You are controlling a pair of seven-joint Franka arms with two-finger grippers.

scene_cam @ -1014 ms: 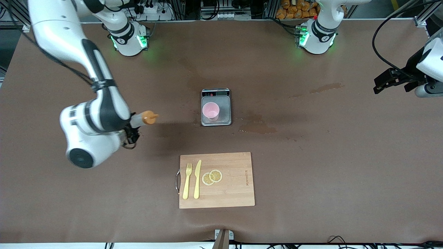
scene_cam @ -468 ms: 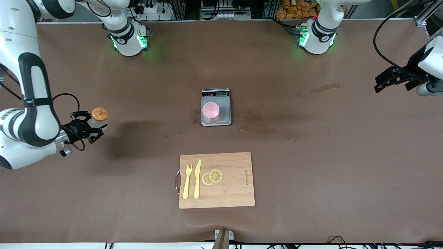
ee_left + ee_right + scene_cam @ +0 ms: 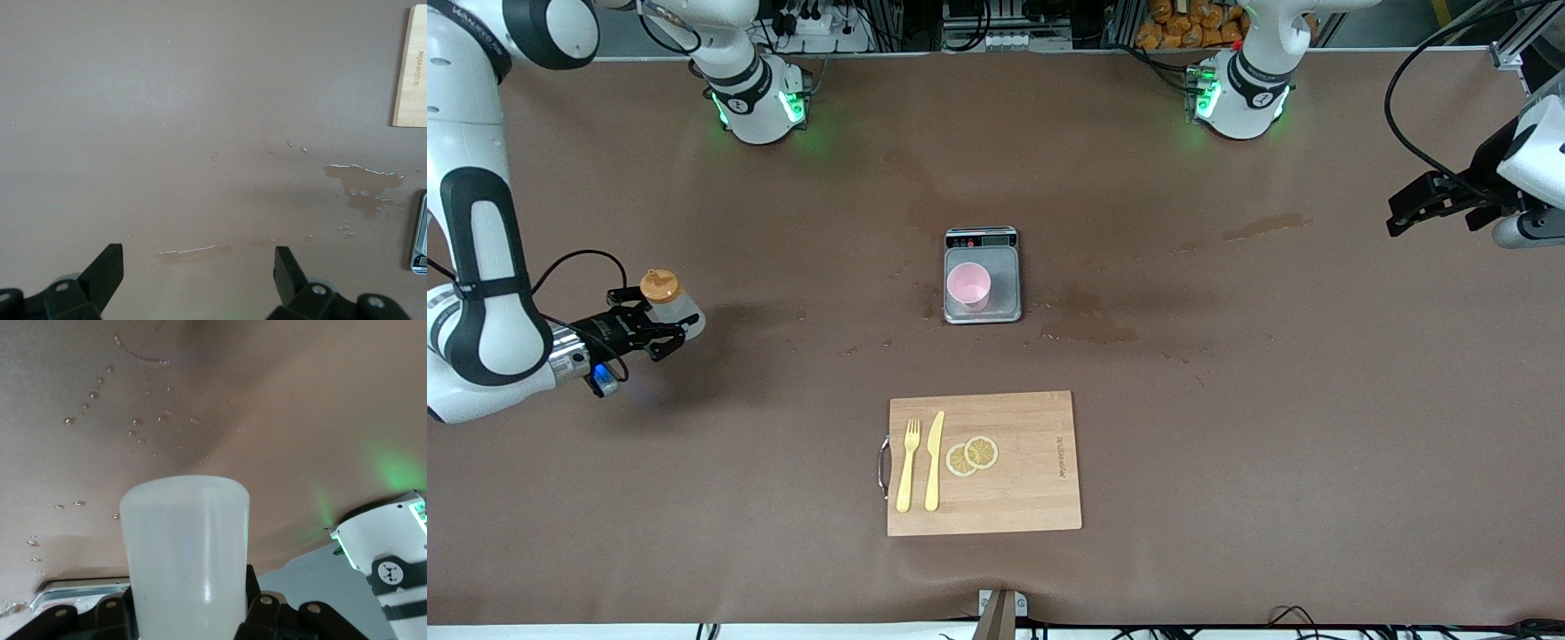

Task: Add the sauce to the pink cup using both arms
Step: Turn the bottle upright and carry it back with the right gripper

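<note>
The pink cup (image 3: 967, 284) stands on the steel scale (image 3: 1005, 298) in the middle of the table. My right gripper (image 3: 643, 325) is shut on the sauce bottle (image 3: 676, 309), a whitish bottle with an orange cap (image 3: 660, 285), low over the table toward the right arm's end, well apart from the cup. In the right wrist view the bottle's body (image 3: 187, 547) fills the space between the jaws of the gripper (image 3: 189, 617). My left gripper (image 3: 1403, 213) is open and empty, waiting over the left arm's end of the table. It also shows in the left wrist view (image 3: 198, 270).
A wooden cutting board (image 3: 1032, 471) with a yellow fork (image 3: 908, 464), a knife (image 3: 934, 459) and lemon slices (image 3: 972, 455) lies nearer the front camera than the scale. Wet patches (image 3: 1089, 329) spread beside the scale. The board's edge (image 3: 410, 67) shows in the left wrist view.
My right arm has swung the bottle away from the scale toward the right arm's end of the table and turned it from lying sideways to cap up. The left arm has barely moved.
</note>
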